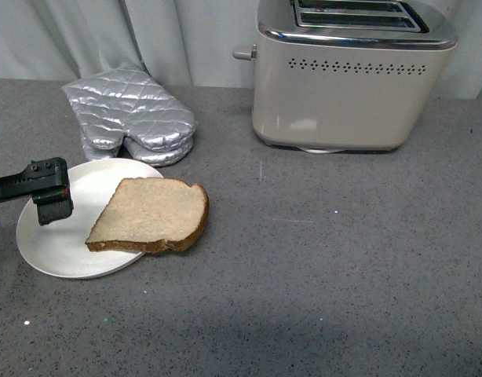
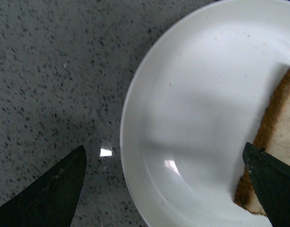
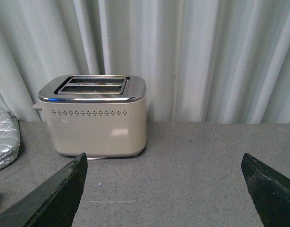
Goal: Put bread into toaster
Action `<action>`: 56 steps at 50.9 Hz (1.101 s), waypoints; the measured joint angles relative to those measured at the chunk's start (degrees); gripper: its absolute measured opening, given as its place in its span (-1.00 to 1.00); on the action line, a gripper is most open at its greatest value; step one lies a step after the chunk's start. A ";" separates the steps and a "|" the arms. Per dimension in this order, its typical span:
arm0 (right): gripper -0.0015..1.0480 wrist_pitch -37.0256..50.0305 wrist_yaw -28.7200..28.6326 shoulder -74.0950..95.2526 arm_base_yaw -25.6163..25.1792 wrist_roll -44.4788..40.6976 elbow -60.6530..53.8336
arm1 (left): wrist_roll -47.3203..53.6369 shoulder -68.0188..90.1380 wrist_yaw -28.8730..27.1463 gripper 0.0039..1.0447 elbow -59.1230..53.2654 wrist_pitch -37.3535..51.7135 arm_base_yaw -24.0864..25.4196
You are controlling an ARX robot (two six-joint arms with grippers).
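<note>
The bread (image 1: 151, 214) is a light brown slice with a darker crust, lying flat on a white plate (image 1: 52, 239) at the front left, its right end overhanging the rim. My left gripper (image 1: 51, 200) is open over the plate's left part, just left of the bread and apart from it. In the left wrist view the plate (image 2: 197, 109) fills the gap between the open fingers and the bread's crust (image 2: 272, 123) lies by one fingertip. The beige toaster (image 1: 351, 75) with chrome top stands at the back right, slots empty; it shows in the right wrist view (image 3: 95, 118). My right gripper (image 3: 165, 189) is open and empty.
Silver quilted oven mitts (image 1: 131, 116) lie behind the plate, left of the toaster; an edge shows in the right wrist view (image 3: 4, 139). Grey speckled countertop (image 1: 327, 259) spreads between plate and toaster. Pale curtains (image 3: 206, 56) hang behind the counter.
</note>
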 joint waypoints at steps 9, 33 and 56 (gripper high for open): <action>0.81 0.00 0.00 0.00 0.00 0.00 0.00 | 1.90 4.28 -1.20 0.88 4.61 -2.95 1.62; 0.81 0.00 0.00 0.00 0.00 0.00 0.00 | 1.92 8.37 0.94 -0.20 8.72 -5.55 2.34; 0.81 0.00 0.00 0.00 0.00 0.00 0.00 | -5.99 2.14 9.94 -0.94 7.89 -9.38 1.03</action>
